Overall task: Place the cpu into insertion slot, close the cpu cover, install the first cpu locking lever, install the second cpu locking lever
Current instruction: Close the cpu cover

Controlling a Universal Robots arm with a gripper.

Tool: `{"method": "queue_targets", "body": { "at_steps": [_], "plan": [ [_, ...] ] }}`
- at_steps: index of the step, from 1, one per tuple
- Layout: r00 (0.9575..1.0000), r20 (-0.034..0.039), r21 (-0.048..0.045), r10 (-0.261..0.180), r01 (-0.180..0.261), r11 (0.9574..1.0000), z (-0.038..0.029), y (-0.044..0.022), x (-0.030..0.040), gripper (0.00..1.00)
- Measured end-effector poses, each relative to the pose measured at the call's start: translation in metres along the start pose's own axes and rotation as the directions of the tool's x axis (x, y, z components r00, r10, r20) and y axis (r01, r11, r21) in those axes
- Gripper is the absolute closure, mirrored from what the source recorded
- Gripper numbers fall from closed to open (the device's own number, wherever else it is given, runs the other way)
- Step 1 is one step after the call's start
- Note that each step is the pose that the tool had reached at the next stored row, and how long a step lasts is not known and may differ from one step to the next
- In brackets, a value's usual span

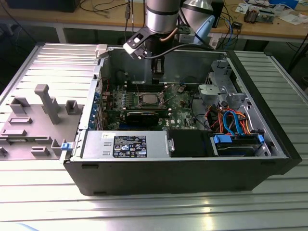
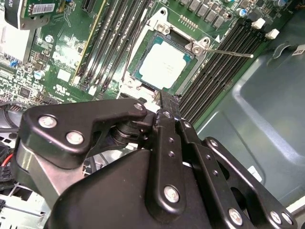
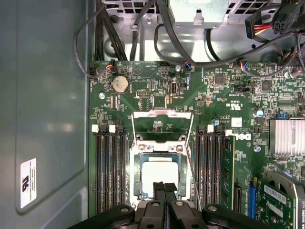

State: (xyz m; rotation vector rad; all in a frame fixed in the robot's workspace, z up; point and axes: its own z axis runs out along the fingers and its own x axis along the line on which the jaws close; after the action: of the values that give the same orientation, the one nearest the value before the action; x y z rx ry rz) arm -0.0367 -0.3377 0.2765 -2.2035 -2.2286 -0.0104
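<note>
The cpu (image 3: pixel 158 174) lies flat in the insertion slot (image 3: pixel 137 162), silvery top up, on the green board. It also appears in the second wrist view as the cpu (image 2: pixel 164 64) and in the exterior view as the cpu (image 1: pixel 148 100). The cpu cover (image 3: pixel 162 113) stands swung open beyond the slot, and the board shows through its cut-out. A thin wire locking lever (image 3: pixel 192 176) runs free along one side of the slot; another lever (image 2: pixel 233 51) sticks out over the memory slots. My gripper (image 3: pixel 165 186) hangs just above the chip's near edge, fingers shut together with nothing between them.
Rows of black memory slots (image 3: pixel 109 171) flank the socket on both sides. A long black expansion card (image 1: pixel 142 115), the power supply (image 1: pixel 125 144) and a drive cage with orange and blue cables (image 1: pixel 231 120) fill the case. A grey fixture (image 1: pixel 33 120) lies at the exterior view's left.
</note>
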Motion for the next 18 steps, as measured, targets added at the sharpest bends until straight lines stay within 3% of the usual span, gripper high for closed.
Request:
{"method": "queue_targets", "body": {
  "at_steps": [18],
  "plan": [
    [1.0, 0.0, 0.0, 0.0, 0.0, 1.0, 0.0, 0.012, -0.0001, 0.89]
  ]
}}
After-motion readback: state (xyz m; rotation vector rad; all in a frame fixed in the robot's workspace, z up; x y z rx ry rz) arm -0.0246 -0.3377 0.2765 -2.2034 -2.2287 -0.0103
